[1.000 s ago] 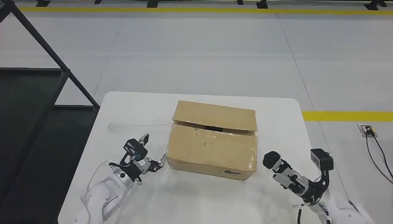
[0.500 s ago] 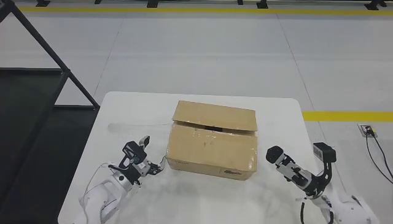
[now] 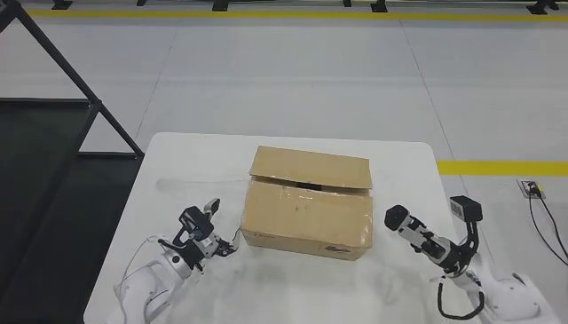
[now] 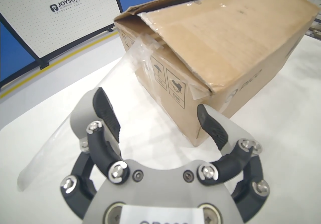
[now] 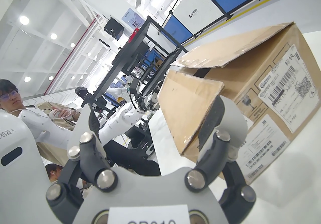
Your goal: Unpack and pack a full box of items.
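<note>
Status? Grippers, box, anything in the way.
Left gripper open at one box end. Right gripper open at the other. Flaps down, loose. Clear tape strip trailing by left gripper.

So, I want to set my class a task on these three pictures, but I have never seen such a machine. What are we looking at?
It is a robot with two arms, each ending in a two-fingered gripper. The top view looks down from a camera above the arms. The other two pictures come from cameras on the wrists, so each shows its own gripper close up. On the white table stands one cardboard box, its top flaps loose and slightly raised. A strip of clear tape trails from one end of the box onto the table. The left gripper and right gripper are open, one near each end, holding nothing.
</note>
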Controlling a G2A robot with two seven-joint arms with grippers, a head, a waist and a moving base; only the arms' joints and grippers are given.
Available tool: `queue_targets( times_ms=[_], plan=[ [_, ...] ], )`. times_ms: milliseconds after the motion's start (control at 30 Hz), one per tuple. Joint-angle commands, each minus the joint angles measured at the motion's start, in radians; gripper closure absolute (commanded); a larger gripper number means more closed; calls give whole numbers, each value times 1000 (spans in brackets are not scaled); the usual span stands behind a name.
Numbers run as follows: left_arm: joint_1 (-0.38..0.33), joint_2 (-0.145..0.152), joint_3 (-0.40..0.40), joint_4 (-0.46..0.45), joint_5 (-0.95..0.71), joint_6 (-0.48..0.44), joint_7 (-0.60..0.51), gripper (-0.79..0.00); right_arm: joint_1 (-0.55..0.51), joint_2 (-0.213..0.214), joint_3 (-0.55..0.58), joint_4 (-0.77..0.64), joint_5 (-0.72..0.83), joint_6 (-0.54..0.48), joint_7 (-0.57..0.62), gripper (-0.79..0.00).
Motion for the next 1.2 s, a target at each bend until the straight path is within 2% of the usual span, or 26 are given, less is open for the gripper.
queue_targets(
  times_ms=[0, 300, 533, 633, 967, 1067, 1167],
  plan=[
    [2, 2, 0, -1, 1, -5, 2, -785, 18, -1, -7, 12, 2, 22, 7, -785],
    [15, 9, -5, -15, -8, -13, 17, -785, 113, -12, -63, 68, -9, 106, 22, -785],
    [17, 8, -34, 13, -83, 54, 30, -785, 174, -19, -105, 106, 3, 148, 72, -785],
    [17, 9, -39, 19, -105, 58, 35, -785, 192, -21, -116, 115, 45, 129, 105, -785],
    [18, 11, -31, 26, -110, 64, 53, -785, 166, -12, -91, 87, 218, 26, 262, -785],
    [17, 11, -34, 19, -129, 76, 58, -785, 130, -1, -78, 29, 258, 23, 294, -785],
    [19, 12, -38, 11, -144, 66, 63, -785, 74, 14, -58, -46, 226, 12, 282, -785]
  ],
)
